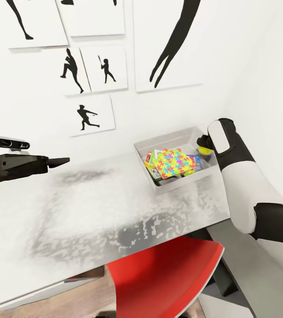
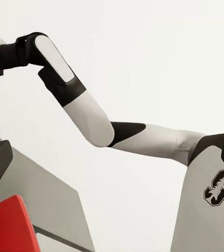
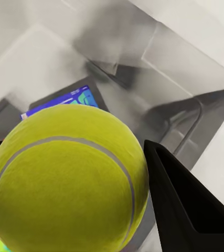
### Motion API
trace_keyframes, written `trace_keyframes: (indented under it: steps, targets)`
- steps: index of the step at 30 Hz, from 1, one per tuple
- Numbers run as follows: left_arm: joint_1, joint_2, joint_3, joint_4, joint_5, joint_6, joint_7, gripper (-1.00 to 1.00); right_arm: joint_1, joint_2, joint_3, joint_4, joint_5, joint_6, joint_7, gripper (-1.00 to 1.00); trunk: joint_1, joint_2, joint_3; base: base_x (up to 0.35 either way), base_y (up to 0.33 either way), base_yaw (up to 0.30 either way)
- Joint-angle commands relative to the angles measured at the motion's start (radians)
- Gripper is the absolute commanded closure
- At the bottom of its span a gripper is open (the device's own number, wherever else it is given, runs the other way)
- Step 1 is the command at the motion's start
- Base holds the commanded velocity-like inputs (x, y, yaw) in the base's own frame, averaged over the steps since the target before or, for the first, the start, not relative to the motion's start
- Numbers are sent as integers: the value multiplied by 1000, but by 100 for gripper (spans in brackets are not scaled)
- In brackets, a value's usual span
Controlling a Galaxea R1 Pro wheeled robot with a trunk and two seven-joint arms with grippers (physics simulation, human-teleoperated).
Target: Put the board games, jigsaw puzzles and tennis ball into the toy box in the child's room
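Ball clamped between the fingers of the right gripper, held over the far right corner of the toy box. Seen through the right wrist camera, the grey floor of the box and a blue-edged game box lie directly beyond the ball, along the line of the fingers. That is the relation the release depends on: ball above, open box below, no rim in between as far as can be judged. The box is already filled with a puzzle sheet on top and other flat games beneath it. The box stands at the far right of the table, near the wall. The left gripper is held level over the table's left side, well apart from the box; its fingers appear together, though the side-on angle leaves this uncertain. The right arm is plainly the nearer. A red chair is tucked under the near edge.
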Motion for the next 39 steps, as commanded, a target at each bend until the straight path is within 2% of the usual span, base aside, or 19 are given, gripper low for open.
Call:
trace_keyframes:
  steps: [1,21,34,39]
  targets:
    - [-1,1,-3,0,1,11,-5,-100,-1,0,1,-1,-13,0,-13,100,0,-2,-3,0,0,0]
    - [-1,3,-3,0,1,11,-5,-100,-2,-1,1,4,-15,1,-13,100,0,-2,-36,0,0,0]
    - [-1,4,-3,0,1,12,-5,-100,-2,-2,-2,3,-18,10,-12,100,0,-2,-38,0,0,0]
    - [-1,4,-3,0,0,12,-5,-100,-2,-12,-9,4,-20,12,-11,100,0,-2,-38,0,0,0]
